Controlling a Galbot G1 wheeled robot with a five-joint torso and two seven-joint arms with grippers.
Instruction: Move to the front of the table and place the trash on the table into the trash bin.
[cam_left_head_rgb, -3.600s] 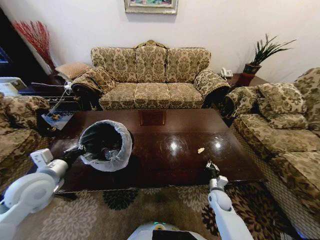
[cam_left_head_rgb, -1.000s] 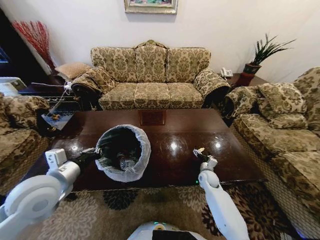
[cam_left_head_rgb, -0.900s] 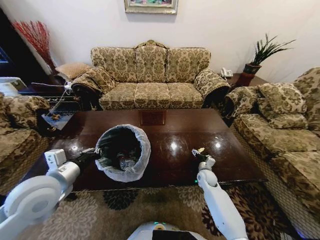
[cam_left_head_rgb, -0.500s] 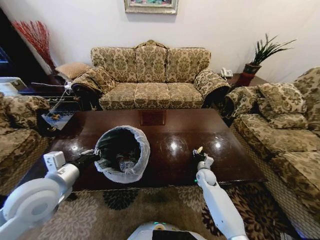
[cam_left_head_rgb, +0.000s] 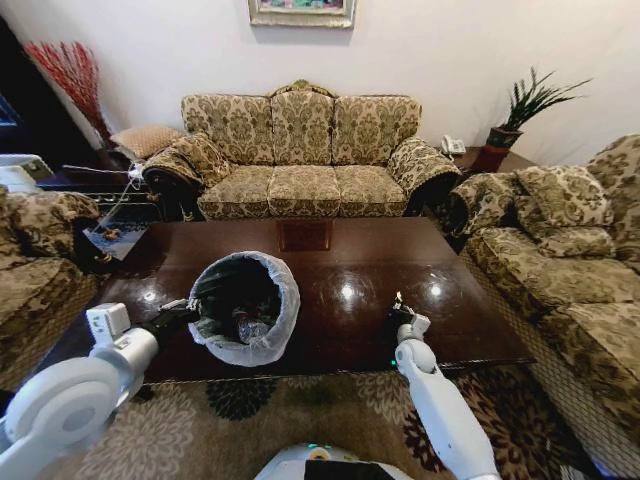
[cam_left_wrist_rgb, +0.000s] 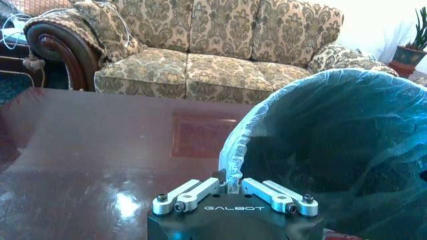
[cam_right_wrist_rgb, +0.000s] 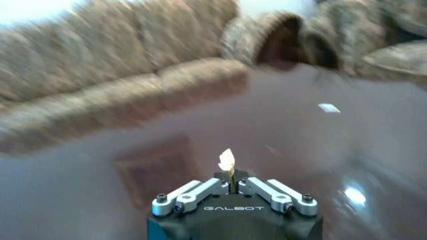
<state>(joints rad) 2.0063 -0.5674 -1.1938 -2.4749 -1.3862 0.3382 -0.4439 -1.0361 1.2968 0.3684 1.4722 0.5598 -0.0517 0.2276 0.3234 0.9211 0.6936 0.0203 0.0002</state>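
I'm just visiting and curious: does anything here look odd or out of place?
Yes: the trash bin is not on the floor. The left pincer grips its bag-lined rim, holding it tipped over the table. The right pincer pinches a tiny pale scrap. Nothing looks spilled.

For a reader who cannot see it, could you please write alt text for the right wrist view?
The right gripper is shut on a small pale scrap, holding it above the glossy dark brown table. Patterned sofas stand blurred beyond the table's far edge.
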